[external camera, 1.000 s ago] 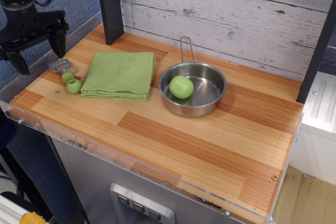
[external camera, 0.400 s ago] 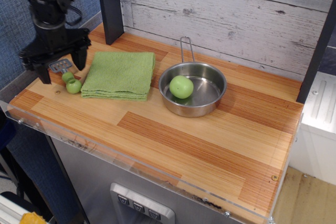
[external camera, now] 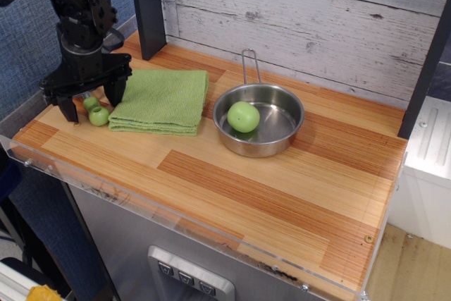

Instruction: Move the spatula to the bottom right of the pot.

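The spatula [external camera: 95,111] lies at the table's far left; I see its knobbly lime-green handle, while its grey head is hidden behind my gripper. My black gripper [external camera: 91,101] hangs open right over it, one finger on each side of the handle, tips close to the wood. The pot [external camera: 258,119], a shiny steel pan with a wire loop handle pointing back, sits mid-table and holds a round green ball [external camera: 243,116].
A folded green cloth [external camera: 161,100] lies between the spatula and the pot. A dark post [external camera: 146,8] stands at the back left. A clear plastic lip [external camera: 141,206] runs along the front edge of the wooden table [external camera: 282,195].
My gripper has moved right and down from beyond the table's left edge to straddle the spatula. Its jaws stay open. The spatula, cloth and pot have not moved.
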Action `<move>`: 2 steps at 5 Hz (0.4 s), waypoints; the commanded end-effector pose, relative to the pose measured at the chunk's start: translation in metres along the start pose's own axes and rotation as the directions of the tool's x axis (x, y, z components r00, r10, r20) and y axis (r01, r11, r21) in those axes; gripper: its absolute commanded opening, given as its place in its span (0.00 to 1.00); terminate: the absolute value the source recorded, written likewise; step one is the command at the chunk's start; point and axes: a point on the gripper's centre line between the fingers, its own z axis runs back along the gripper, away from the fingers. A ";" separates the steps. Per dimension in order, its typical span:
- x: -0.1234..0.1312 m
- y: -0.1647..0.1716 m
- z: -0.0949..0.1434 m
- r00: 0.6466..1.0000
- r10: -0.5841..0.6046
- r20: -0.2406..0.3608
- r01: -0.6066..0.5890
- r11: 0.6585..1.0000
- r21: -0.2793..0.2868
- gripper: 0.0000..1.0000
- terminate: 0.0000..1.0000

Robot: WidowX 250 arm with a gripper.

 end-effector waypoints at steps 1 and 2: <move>0.017 0.007 -0.008 0.999 0.029 0.038 -0.030 0.999 0.030 0.00 0.00; 0.015 0.009 -0.004 0.999 0.027 0.047 -0.028 0.999 0.023 0.00 0.00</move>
